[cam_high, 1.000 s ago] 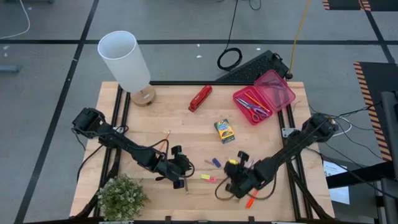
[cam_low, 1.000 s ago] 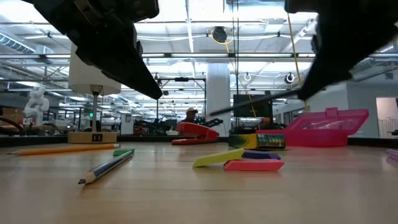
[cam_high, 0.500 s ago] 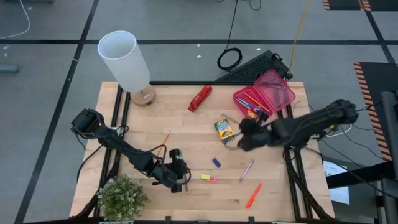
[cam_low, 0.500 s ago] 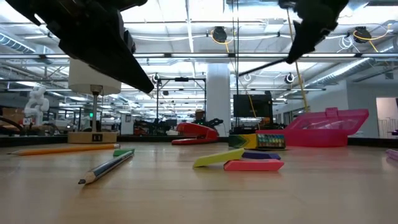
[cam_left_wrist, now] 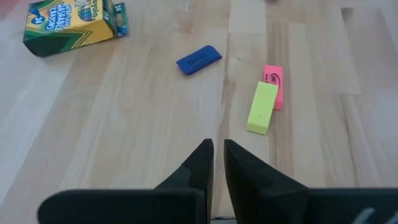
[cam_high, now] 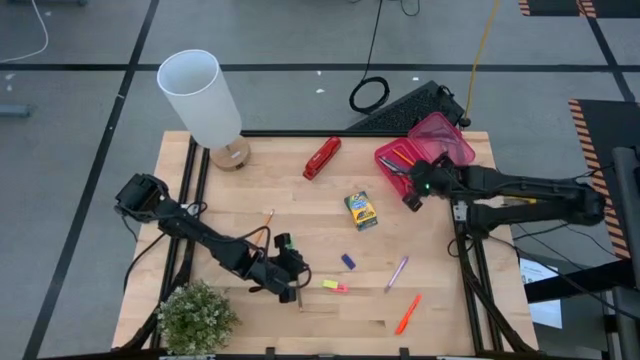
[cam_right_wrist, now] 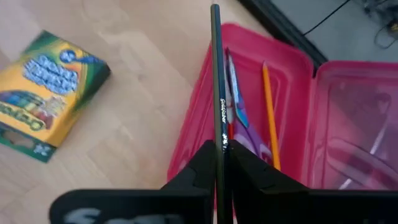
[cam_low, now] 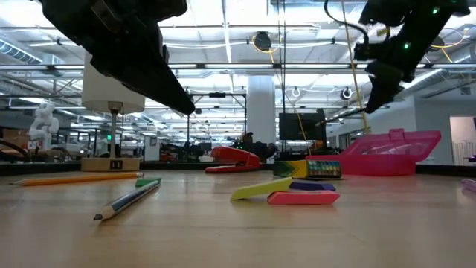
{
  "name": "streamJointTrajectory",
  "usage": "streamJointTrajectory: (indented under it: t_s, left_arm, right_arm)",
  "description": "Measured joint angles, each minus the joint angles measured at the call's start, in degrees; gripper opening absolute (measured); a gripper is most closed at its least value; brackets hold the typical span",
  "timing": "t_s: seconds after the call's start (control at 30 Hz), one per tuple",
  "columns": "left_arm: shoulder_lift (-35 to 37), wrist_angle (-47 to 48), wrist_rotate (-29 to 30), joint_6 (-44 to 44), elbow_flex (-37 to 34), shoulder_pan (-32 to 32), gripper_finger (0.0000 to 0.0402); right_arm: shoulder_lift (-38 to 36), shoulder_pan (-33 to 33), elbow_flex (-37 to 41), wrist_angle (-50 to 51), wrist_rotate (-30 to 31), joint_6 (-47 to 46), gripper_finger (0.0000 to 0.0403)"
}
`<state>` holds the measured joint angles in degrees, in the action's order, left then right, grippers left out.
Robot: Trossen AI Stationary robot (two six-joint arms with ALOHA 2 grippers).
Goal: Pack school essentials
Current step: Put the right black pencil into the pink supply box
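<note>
Swung my right gripper [cam_right_wrist: 219, 163] over the pink box [cam_right_wrist: 292, 118] — fingers clamped on a dark pencil [cam_right_wrist: 217, 81]; released tilted, it could bounce onto the counter [cam_high: 300, 210] — left gripper [cam_left_wrist: 215, 163] nearly closed, empty.

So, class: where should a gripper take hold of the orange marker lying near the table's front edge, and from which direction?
Grip the orange marker at mid-length, coming straight down from above, fingers closing across its narrow width. It lies flat, angled on the table, with bare wood on both sides, so an overhead pinch looks easiest.

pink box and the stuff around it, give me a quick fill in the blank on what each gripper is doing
1. The right gripper is shut on a dark ____.
2. That item hangs over the pink box, whose lid is ____.
3. The left gripper holds ____.
4. The pink eraser lies touching a ____ one.

Missing words: pencil; open; nothing; yellow
</note>
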<state>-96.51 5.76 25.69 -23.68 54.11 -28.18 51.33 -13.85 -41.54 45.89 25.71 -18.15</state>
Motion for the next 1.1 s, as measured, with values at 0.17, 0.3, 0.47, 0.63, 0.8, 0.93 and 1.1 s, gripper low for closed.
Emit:
streamJointTrajectory:
  t_s: [0.17,0.3,0.47,0.63,0.8,0.93,1.1]
  left_arm:
    - [0.0,0.0,-0.1,0.1,0.0,0.2,0.0042]
    - [0.0,0.0,-0.1,0.7,0.0,0.9,0.0042]
    - [0.0,0.1,-0.2,0.9,0.0,1.3,0.0042]
    - [0.0,0.5,-3.2,0.7,0.0,0.9,0.0042]
    - [0.0,0.6,-3.5,0.9,0.0,-0.1,0.0042]
    - [0.0,1.7,-3.5,0.9,0.0,-0.5,0.0046]
    - [0.0,5.3,-3.6,-0.7,0.0,-1.0,0.0079]
  right_arm:
    - [1.3,-8.4,0.7,-2.0,-5.3,6.6,0.0017]
    - [3.2,-14.6,0.8,-3.3,-7.1,9.7,0.0017]
    - [7.2,-20.8,0.8,-4.5,-10.6,12.3,0.0017]
    - [12.4,-23.9,0.8,-4.7,-11.0,13.1,0.0017]
    - [16.4,-24.8,0.8,-6.0,-11.0,13.3,0.0018]
    - [18.2,-24.8,0.8,-7.5,-11.0,13.5,0.0030]
    - [18.6,-24.8,0.8,-8.4,-10.7,13.4,0.0056]
